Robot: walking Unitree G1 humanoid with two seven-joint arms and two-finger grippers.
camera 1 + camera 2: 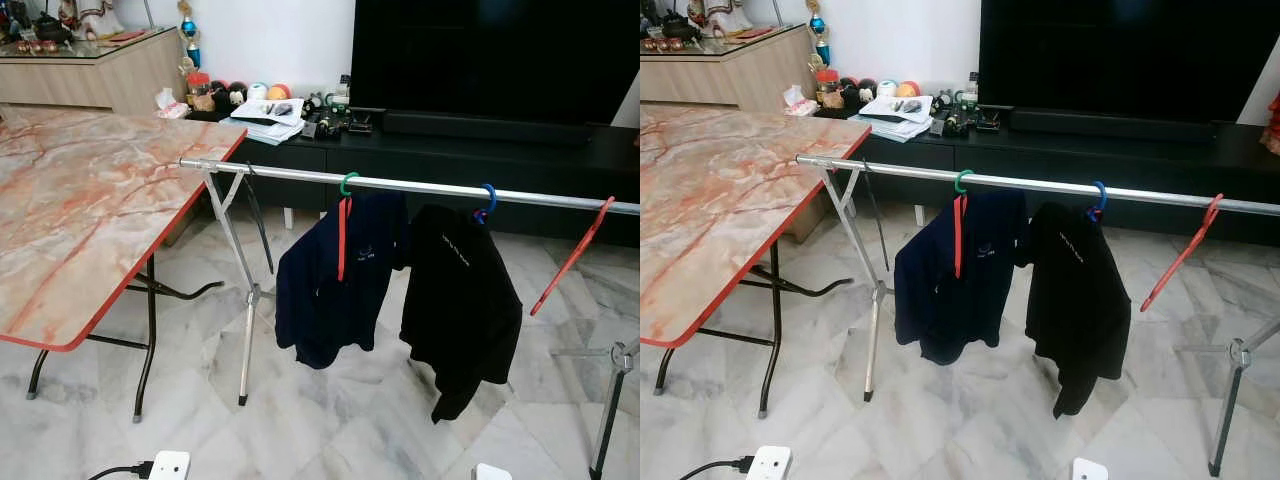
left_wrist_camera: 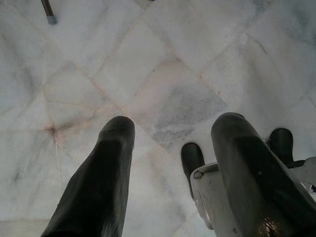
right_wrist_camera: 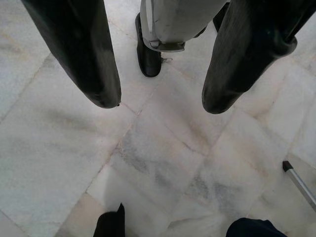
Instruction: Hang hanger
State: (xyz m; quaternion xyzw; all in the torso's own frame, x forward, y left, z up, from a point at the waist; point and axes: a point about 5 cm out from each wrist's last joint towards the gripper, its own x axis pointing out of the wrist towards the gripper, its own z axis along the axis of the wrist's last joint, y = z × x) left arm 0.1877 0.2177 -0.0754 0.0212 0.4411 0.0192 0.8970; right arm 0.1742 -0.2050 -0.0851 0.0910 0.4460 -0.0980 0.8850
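Hanger: red hanger (image 1: 570, 258), bare, hooked on the far right stretch of the rail (image 1: 420, 185), hanging tilted; no garment on it.
Other hangers: navy shirt (image 1: 335, 275) under a green hook, black shirt (image 1: 462, 300) under a blue hook, side by side mid-rail, sleeves near touching; a bare dark one near the rail's left end.
Left gripper (image 2: 173, 148): hanging idle toward the marble floor (image 2: 163, 84), fingers spread, nothing between them.
Right gripper (image 3: 160, 69): likewise pointed at the floor, fingers apart and empty.
Progress: judged close to done or done; four hangers on the rail, none in either gripper, none seen waiting on the table (image 1: 90, 210).
Left to do: unclear; possibly only a check that the red hook sits squarely.
Edges: red-rimmed table corner close by the rail's left end; rack legs (image 1: 245, 300) splayed below; cabled white box on the robot's own arm.
Open room: rail between table end and navy shirt, save for a bare dark hanger; open floor in front of the rack.
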